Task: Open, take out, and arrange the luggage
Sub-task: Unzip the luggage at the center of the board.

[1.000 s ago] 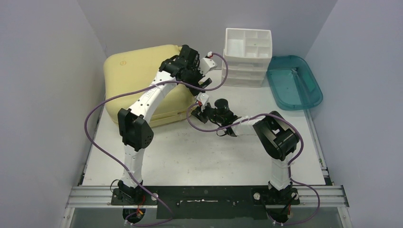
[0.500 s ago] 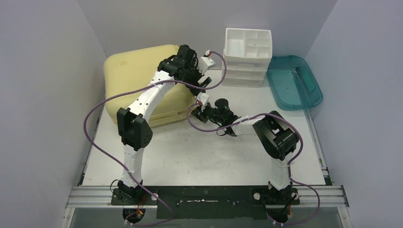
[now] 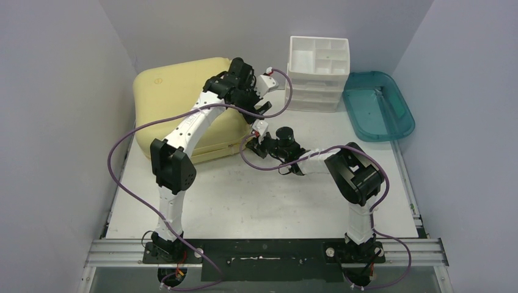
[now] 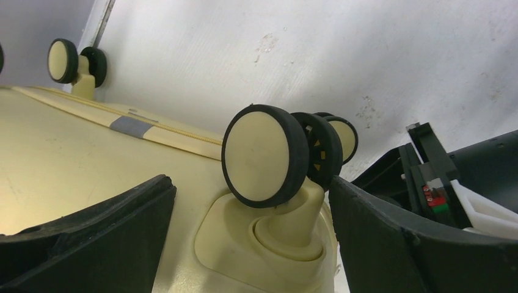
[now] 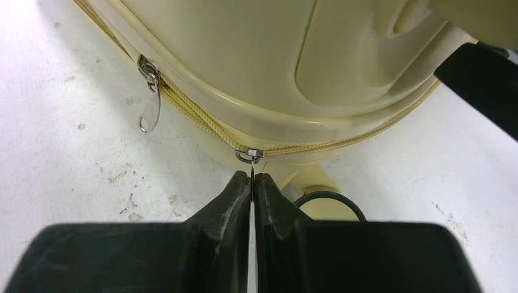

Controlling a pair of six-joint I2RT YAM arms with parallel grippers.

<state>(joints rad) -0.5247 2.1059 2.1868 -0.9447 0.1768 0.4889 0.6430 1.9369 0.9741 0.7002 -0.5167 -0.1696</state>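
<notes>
A pale-yellow suitcase [image 3: 171, 91] lay closed at the far left corner of the bench [image 3: 256, 195]. The left gripper [image 4: 250, 201] held its jaws wide apart on either side of a wheel [image 4: 262, 155] at the case's corner. The right gripper [image 5: 252, 183] was pinched tight on a zipper pull [image 5: 251, 157] along the case's seam.

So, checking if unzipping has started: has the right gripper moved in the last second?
No. The right gripper, shut on the zipper pull, stays at the luggage corner, equally far from the white drawer organizer.
</notes>
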